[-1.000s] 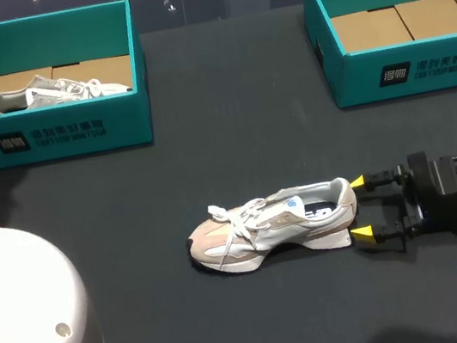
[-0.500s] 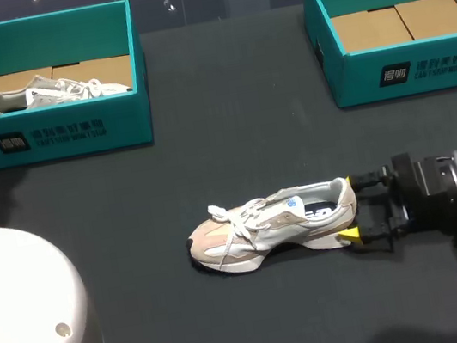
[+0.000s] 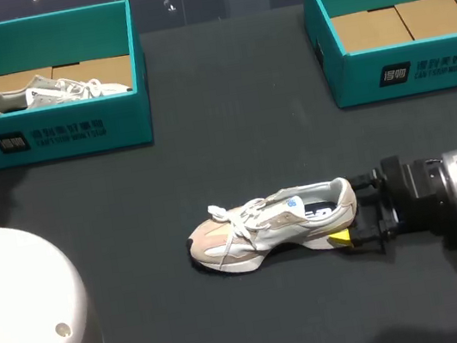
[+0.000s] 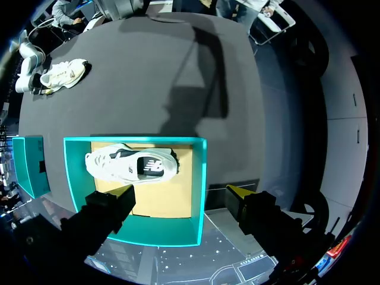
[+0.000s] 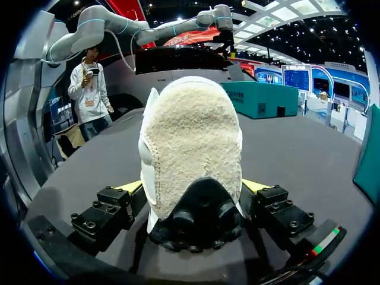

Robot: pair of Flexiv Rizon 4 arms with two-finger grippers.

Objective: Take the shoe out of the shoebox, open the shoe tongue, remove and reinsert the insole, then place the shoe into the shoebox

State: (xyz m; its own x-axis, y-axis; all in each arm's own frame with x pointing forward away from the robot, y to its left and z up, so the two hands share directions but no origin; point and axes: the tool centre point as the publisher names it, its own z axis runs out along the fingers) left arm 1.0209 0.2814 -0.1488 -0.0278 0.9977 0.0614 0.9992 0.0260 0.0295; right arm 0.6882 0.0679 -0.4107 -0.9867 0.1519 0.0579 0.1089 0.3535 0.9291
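Dark table [image 3: 233,145]: left shoebox [image 3: 66,132] holds a second shoe [image 3: 51,92], right shoebox [image 3: 421,71] shows its cardboard floor [image 3: 401,22]. Your shoe [image 3: 272,225] sits mid-table, right gripper [image 3: 348,212] spread around its heel. Left gripper [image 4: 181,191] hangs spread over the left shoebox.

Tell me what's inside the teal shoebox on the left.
A light sneaker sits upright on the shoebox's brown cardboard floor. The front wall hides the floor's near strip from the head camera; the left wrist view shows nothing else inside.
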